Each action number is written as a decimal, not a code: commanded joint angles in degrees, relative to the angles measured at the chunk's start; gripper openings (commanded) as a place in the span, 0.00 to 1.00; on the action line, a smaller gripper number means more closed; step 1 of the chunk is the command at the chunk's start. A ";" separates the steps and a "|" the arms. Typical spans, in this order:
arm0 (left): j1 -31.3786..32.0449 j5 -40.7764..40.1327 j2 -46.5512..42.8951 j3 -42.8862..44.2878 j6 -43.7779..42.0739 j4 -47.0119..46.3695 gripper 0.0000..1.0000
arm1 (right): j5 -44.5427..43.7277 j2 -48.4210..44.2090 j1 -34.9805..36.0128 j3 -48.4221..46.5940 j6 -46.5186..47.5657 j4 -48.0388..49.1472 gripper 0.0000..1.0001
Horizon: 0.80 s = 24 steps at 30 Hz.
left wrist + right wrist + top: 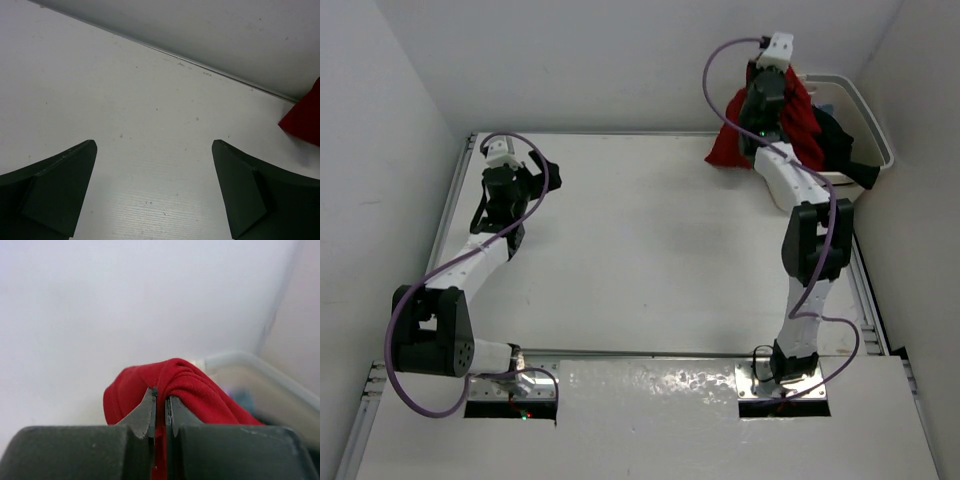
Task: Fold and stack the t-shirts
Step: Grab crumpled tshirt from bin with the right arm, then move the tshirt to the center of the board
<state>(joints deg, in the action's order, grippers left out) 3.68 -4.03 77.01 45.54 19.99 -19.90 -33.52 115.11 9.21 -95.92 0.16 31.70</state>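
Barely begun, judging by the layout: no folded shirt and no stack anywhere on the table (640, 270). Only the first pick in hand, with the red t-shirt (728, 148) held up at the 1 o'clock corner, hanging partly over the table's far edge and partly over the rim of the laundry basket (872, 122). Inside it, the black t-shirt (840, 140), draped toward the near wall. Also a bluish smear there in the right wrist view, too blurred to name; no lavender shirt visible. Left to do, by this reading: spreading, folding and stacking every shirt.

As for the right gripper (160, 407): clenched, jaws nearly meeting, a ridge of red cloth pinched between them and bunched over the tips. As for the left gripper (154, 150): spread wide at about 10 o'clock, hovering above bare table, gripping nothing. A red corner of the shirt at 3 o'clock in its own view, well apart from the fingers
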 commanded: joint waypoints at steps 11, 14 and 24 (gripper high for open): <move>-0.17 -0.98 -3.18 3.24 0.58 -1.81 1.00 | 29.44 1.29 -0.34 -34.10 -9.88 -4.54 0.00; -0.26 -2.64 -4.41 3.85 1.72 -0.50 1.00 | 39.38 -3.82 -0.34 -28.64 -19.02 -6.47 0.00; -0.26 -11.52 -8.71 4.30 8.75 10.58 1.00 | 71.20 -11.64 -2.35 -1.86 -37.43 -7.08 0.00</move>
<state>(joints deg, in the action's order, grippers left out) 3.68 -12.03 71.50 49.19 25.85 -12.12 24.64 107.11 8.27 -106.91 -30.39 23.14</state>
